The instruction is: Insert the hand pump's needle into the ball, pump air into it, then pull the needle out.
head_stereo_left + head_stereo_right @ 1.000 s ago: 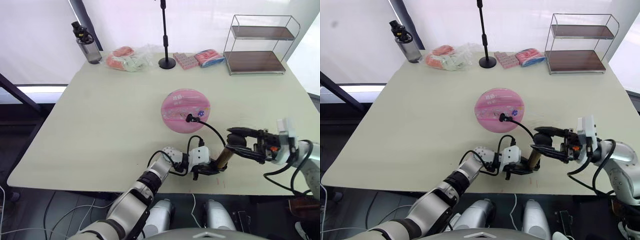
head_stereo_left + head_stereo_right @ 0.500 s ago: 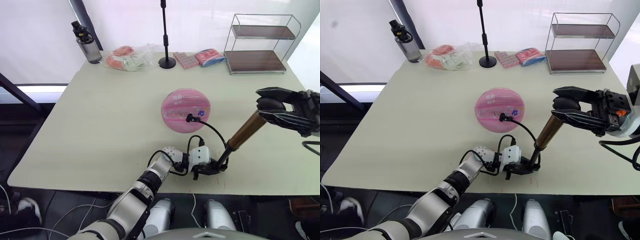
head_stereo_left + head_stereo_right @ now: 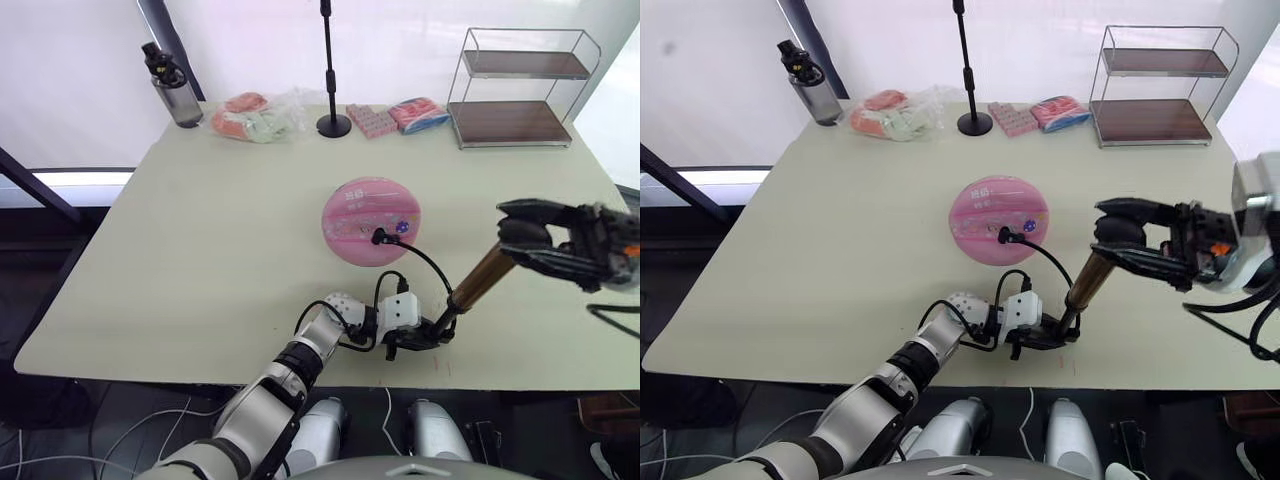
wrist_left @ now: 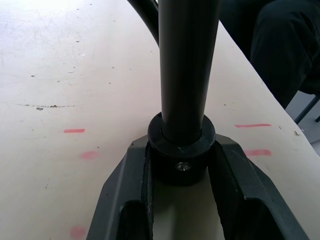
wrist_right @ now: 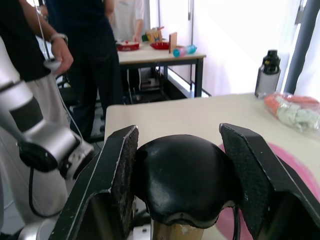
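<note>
1. Here, one ball [image 3: 372, 221] lies mid-desk; one hand pump [image 3: 478, 282] leans near the front edge, its hose's needle fitting [image 3: 379, 237] plugged into the ball.
2. The left gripper [image 4: 181, 172] is clamped on the pump's base cap; the right gripper [image 5: 181, 172] squeezes the handle.
3. The right wrist view adds several people [image 5: 95, 45] standing beyond the desk [image 3: 200, 250].

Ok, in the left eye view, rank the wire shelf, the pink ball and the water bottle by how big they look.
Largest to smallest:
1. Wire shelf
2. Pink ball
3. Water bottle
The shelf and bottle stand farther from the camera, so their true sizes are unsure.
</note>
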{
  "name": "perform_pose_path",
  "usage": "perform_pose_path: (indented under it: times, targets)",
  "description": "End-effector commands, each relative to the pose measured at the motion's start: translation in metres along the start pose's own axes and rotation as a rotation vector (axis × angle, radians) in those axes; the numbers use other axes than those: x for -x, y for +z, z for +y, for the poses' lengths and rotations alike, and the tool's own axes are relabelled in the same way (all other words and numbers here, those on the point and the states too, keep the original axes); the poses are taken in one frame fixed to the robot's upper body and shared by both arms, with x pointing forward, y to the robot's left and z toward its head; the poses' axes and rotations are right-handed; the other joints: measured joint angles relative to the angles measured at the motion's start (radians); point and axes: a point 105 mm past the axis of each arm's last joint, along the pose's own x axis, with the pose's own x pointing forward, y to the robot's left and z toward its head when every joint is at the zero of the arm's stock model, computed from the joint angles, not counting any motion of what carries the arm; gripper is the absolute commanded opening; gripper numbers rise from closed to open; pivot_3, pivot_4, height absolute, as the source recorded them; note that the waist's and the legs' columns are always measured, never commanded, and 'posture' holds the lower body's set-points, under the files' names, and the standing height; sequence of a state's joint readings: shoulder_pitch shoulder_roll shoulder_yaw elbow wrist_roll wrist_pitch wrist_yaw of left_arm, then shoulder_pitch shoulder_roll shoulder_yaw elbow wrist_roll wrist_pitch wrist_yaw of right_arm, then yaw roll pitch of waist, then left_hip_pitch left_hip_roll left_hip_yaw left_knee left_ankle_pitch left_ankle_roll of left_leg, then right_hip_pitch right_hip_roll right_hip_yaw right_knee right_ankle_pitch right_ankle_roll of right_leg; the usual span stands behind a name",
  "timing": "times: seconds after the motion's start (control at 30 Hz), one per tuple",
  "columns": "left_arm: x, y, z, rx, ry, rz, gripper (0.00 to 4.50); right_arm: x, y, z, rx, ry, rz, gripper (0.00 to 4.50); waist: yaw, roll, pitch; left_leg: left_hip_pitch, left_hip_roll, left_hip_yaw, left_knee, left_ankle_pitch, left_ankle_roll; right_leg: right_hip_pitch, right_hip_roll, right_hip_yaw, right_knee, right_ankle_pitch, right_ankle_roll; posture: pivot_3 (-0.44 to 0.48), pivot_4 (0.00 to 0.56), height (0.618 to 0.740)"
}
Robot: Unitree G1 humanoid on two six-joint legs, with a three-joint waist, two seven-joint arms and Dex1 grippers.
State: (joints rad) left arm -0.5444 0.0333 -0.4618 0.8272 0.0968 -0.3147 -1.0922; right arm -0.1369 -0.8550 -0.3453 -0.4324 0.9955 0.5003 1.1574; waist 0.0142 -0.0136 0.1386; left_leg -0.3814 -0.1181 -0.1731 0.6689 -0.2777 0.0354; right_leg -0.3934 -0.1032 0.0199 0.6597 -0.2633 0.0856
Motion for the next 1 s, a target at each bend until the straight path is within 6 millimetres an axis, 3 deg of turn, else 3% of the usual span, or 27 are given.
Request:
perform_pose_path:
  times: [0.03, 0.47, 0.6, 0.67, 1.0]
  targets:
    - [0.002, -0.028, -0.015, 0.079, -0.037, 0.084, 1.09, -0.001, -0.035, 0.004, -0.045, 0.002, 0.082, 2.10, 0.000, -0.001, -0.001, 0.000, 0.000, 0.000, 0.000, 0.000, 0.000, 0.000, 0.000, 0.000, 0.000, 0.000, 0.000, 0.000, 0.150, 0.736]
    - [0.003, -0.027, -0.014, 0.075, -0.030, 0.083, 1.09, -0.001, -0.115, 0.006, -0.089, -0.081, 0.143, 2.10, 0.000, -0.004, -0.003, 0.002, 0.000, 0.001, 0.000, 0.000, 0.000, 0.001, 0.001, 0.002, 0.000, 0.000, 0.000, 0.000, 0.150, 0.736]
    - [0.003, -0.028, -0.014, 0.078, -0.029, 0.081, 1.09, -0.001, -0.122, 0.007, -0.077, -0.104, 0.148, 2.10, -0.002, -0.005, -0.006, 0.003, 0.000, 0.003, 0.000, 0.000, 0.000, 0.001, 0.001, 0.004, 0.001, 0.000, 0.000, 0.000, 0.150, 0.736]
    - [0.003, -0.027, -0.014, 0.080, -0.027, 0.080, 1.09, -0.002, -0.115, 0.005, -0.068, -0.108, 0.119, 2.10, -0.001, -0.005, -0.006, 0.004, 0.000, 0.004, 0.000, 0.000, 0.000, 0.001, 0.001, 0.005, 0.001, 0.000, 0.001, 0.000, 0.150, 0.736]
    - [0.003, -0.026, -0.013, 0.093, -0.024, 0.064, 1.09, -0.001, -0.023, -0.005, -0.006, -0.093, -0.060, 2.10, 0.001, -0.003, -0.004, 0.001, 0.000, 0.012, 0.000, -0.002, 0.003, -0.004, 0.001, 0.014, 0.001, 0.002, 0.003, 0.000, 0.150, 0.736]
